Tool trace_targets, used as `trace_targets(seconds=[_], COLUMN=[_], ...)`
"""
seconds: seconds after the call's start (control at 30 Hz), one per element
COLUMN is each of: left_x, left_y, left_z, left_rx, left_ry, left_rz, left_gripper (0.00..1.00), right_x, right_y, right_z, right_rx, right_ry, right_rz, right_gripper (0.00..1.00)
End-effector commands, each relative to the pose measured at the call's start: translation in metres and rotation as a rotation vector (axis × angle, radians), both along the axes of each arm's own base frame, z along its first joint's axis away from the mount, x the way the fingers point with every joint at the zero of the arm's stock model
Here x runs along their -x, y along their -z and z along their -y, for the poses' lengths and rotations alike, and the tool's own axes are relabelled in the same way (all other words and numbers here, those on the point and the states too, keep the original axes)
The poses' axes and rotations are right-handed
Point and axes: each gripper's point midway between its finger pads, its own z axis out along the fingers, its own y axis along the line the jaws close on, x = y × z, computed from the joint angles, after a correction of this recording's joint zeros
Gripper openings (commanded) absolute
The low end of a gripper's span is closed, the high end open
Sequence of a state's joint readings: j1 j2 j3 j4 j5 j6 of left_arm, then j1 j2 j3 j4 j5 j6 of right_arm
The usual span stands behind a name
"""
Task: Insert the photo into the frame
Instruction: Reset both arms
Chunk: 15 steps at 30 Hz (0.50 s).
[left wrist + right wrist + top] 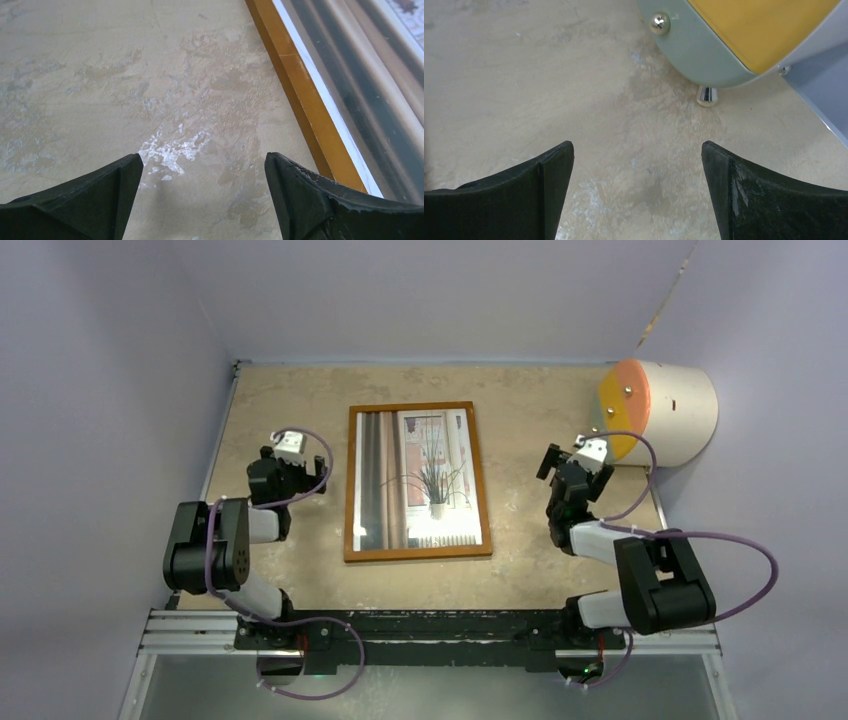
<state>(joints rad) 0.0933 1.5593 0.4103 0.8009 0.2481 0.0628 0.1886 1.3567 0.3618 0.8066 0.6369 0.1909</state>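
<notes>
The orange-brown wooden frame (348, 485) lies flat in the middle of the table. The photo (420, 480) of a spiky potted plant by a window fills it, face up. In the left wrist view the frame's left rail (300, 95) runs along the right side, with the photo (380, 75) beyond it. My left gripper (287, 443) hovers over bare table left of the frame, open and holding nothing (204, 165). My right gripper (592, 450) is right of the frame, open over bare table (638, 152).
A cream cylinder lying on its side, with an orange, yellow and grey end face (655, 412), sits at the back right, just beyond my right gripper; its end face and a screw (714, 45) show close ahead. Walls enclose the table (290, 390).
</notes>
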Motion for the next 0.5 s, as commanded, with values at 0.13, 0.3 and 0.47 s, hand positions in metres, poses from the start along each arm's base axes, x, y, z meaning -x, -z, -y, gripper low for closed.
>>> trace_targets(seconds=[0.13,0.3,0.47], left_x=[0.004,0.028,0.023], left_y=[-0.043,-0.049,-0.045], left_z=[0.013,0.017,0.016], left_rx=[-0.024,-0.034,-0.041], left_ry=[0.06,0.055,0.048], left_rz=[0.282,0.402,0.373], left_gripper=[1.0,1.0,1.0], right_x=[0.0,0.012,0.031], right_y=[-0.018,-0.029,-0.044], right_z=[0.015,0.007,-0.004], right_rx=[-0.019,0.008,0.027], right_ry=[0.091,-0.001,-0.113], right_rz=[0.228,0.32,0.443], right_gripper=[0.99,0.99,0.99])
